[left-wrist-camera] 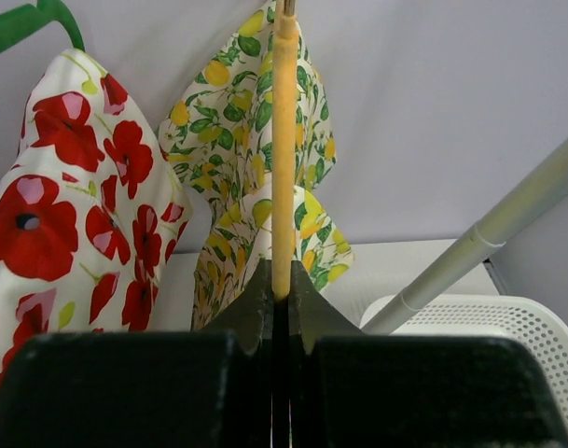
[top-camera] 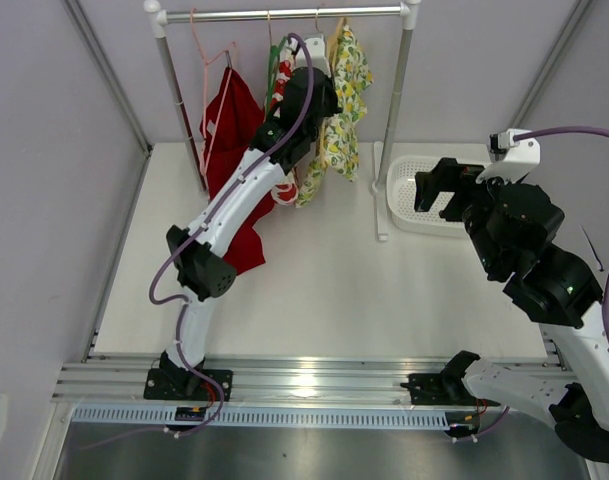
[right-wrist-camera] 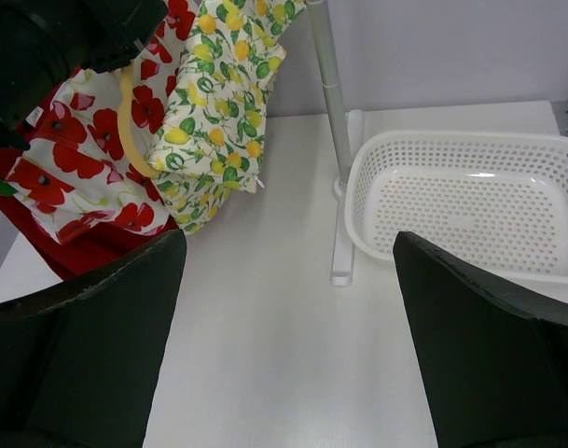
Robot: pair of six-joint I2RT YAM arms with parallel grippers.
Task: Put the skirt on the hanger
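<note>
Now left gripper (left-wrist-camera: 282,294) is pinching the yellow-tan hanger (left-wrist-camera: 284,140) bearing the lemon skirt (left-wrist-camera: 235,140), right gripper (right-wrist-camera: 288,252) idling wide open, empty; next, probably: clean release.

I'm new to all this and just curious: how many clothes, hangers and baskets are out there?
Clothes: 3 (lemon skirt, poppy-print garment, red garment)
Hangers: 3 (pink hanger, green hanger, yellow hanger)
Baskets: 1 (white basket)
Total: 7

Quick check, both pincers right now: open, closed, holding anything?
Left pincer: closed on the yellow hanger.
Right pincer: open, holding nothing.
</note>
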